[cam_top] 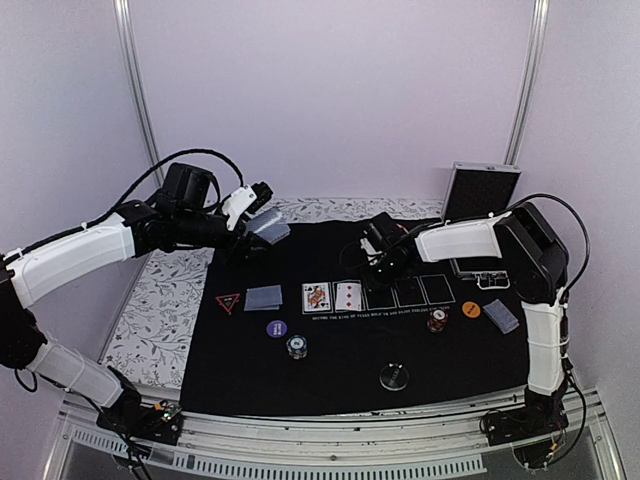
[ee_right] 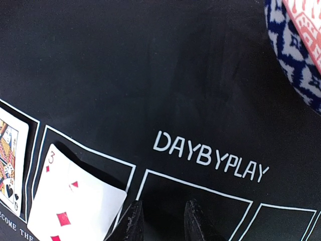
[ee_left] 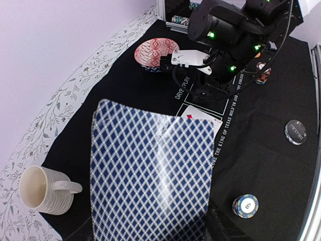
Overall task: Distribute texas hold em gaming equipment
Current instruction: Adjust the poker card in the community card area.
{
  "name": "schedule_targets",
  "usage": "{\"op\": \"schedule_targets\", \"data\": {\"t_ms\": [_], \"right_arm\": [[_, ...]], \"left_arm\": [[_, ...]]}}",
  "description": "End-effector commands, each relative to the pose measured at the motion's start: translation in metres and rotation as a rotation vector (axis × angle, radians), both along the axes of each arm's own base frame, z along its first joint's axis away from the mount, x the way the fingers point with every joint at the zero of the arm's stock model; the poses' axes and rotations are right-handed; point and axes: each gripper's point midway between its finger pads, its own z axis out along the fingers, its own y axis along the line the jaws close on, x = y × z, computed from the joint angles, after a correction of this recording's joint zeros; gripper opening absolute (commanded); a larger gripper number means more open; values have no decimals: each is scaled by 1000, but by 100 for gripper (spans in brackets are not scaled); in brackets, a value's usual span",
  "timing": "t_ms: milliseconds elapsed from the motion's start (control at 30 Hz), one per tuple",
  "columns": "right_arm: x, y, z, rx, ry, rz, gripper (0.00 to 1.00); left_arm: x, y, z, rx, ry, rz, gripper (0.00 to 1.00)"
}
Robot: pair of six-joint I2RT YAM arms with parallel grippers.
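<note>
As right arm (cam_top: 460,240) hangs beside cards (cam_top: 332,296), bowl (ee_left: 156,52) beyond

A robot test booth: plain white walls (cam_top: 330,100), aluminium-framed table (cam_top: 350,440).

Soft, even light fills the top view, tinting the walls (cam_top: 330,100) lilac; the black mat (cam_top: 330,370) swallows detail. In the left wrist view a pale sheen streaks the close blue-checked cards (ee_left: 150,170), and lines bow near the frame edges. The right wrist view is dim: the three of diamonds (ee_right: 75,206) throws a shadow, the patterned bowl (ee_right: 296,60) looks soft.
</note>
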Motion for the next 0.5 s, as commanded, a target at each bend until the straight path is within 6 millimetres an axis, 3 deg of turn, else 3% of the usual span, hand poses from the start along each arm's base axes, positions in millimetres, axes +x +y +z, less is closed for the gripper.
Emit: {"op": "schedule_targets", "data": {"t_ms": [0, 467], "right_arm": [[-3, 11, -12, 9, 29, 19, 30], [3, 18, -11, 25, 24, 31, 31]], "left_arm": [[6, 4, 16, -21, -38, 17, 53], [5, 4, 18, -23, -42, 16, 53]]}}
